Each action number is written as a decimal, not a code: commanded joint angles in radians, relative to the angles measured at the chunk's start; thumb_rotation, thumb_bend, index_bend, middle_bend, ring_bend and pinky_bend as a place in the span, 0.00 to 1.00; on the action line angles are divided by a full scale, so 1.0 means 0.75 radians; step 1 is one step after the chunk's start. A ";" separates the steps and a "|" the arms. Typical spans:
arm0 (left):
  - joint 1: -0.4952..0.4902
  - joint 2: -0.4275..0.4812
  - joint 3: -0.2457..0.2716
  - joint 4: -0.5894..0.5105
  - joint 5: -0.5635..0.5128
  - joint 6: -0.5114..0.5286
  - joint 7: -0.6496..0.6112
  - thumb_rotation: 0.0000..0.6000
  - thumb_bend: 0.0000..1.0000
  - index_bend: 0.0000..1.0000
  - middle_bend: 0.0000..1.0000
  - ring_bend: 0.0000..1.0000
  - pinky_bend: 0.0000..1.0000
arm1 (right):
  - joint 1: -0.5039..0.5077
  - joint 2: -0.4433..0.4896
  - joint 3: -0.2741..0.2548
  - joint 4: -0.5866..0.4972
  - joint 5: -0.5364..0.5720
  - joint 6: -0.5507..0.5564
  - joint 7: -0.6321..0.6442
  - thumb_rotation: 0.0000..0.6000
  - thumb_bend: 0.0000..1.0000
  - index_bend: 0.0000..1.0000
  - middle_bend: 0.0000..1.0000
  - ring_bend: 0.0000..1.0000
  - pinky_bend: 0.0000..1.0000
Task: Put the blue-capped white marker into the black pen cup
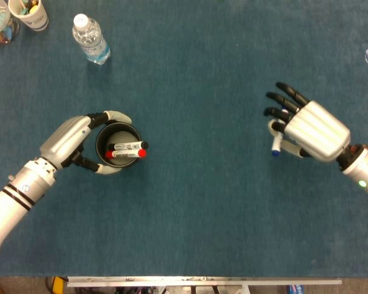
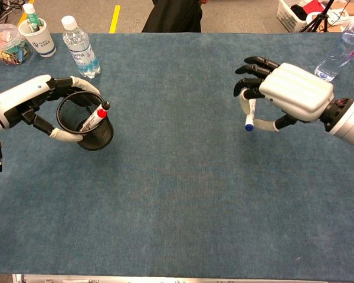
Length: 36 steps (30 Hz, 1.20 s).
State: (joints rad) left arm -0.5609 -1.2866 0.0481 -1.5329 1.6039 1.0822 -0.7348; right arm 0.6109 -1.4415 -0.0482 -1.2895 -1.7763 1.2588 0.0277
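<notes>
The blue-covered worktop (image 2: 177, 194) spreads wide under both arms. On its far right the right hand (image 2: 286, 91) hangs above the cloth, its fingers (image 2: 253, 71) curled around the blue-capped white marker (image 2: 249, 115), which points cap-down and clear of the surface. Well apart, on the left, the left hand (image 2: 32, 103) wraps its fingers about the rim of the black pen cup (image 2: 85, 124), gripping it. Two markers (image 1: 127, 150), one red-capped, one black-capped, lean inside the cup.
</notes>
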 commanded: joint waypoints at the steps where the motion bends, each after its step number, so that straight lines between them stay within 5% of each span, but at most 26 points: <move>1: -0.016 0.005 -0.011 -0.018 -0.010 -0.020 0.002 1.00 0.10 0.26 0.30 0.28 0.26 | 0.021 0.063 0.094 -0.170 0.095 0.010 0.121 1.00 0.34 0.64 0.35 0.11 0.04; 16: -0.123 -0.047 -0.069 -0.057 -0.054 -0.152 0.038 1.00 0.10 0.26 0.30 0.28 0.26 | 0.142 0.013 0.281 -0.512 0.319 -0.164 0.398 1.00 0.34 0.65 0.35 0.11 0.04; 36: -0.212 -0.100 -0.103 -0.061 -0.082 -0.245 0.068 1.00 0.10 0.26 0.30 0.28 0.26 | 0.232 -0.046 0.378 -0.717 0.495 -0.341 0.573 1.00 0.34 0.65 0.35 0.11 0.04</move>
State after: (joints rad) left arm -0.7187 -1.3606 -0.0280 -1.5792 1.5428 0.8997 -0.6834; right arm 0.7829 -1.4747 0.2344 -1.8253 -1.4071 1.0048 0.4569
